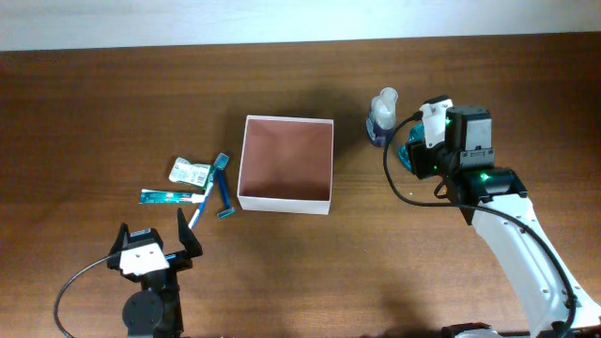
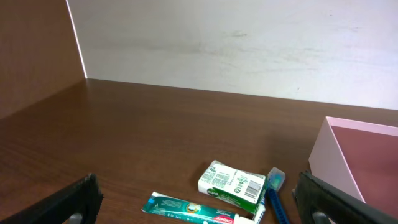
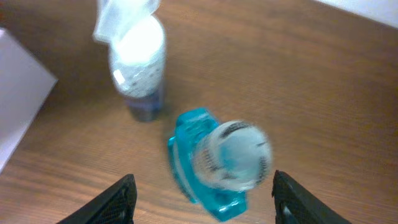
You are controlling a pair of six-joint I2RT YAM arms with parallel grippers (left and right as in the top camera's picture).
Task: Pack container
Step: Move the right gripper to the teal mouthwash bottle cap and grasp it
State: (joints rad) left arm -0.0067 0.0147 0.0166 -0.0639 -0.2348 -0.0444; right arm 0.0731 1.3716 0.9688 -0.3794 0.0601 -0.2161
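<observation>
Looking overhead, you find the shallow square white-walled container with its pinkish-brown inside [image 1: 285, 160] mid-table. Left of it lie a green-and-white packet [image 1: 189, 171], a teal toothpaste tube [image 1: 169, 196] and a blue razor [image 1: 223, 192], near your left gripper [image 1: 153, 233], which is spread wide. To the right, a clear-capped bottle [image 3: 138, 59] stands beside a blurred teal round-topped item [image 3: 211, 158]. Your right gripper [image 3: 202, 180] is parted above that item, and from overhead it is mostly hidden beneath your arm.

Dark brown wood table [image 1: 310, 282], plain white wall [image 2: 249, 43] behind, even light
</observation>
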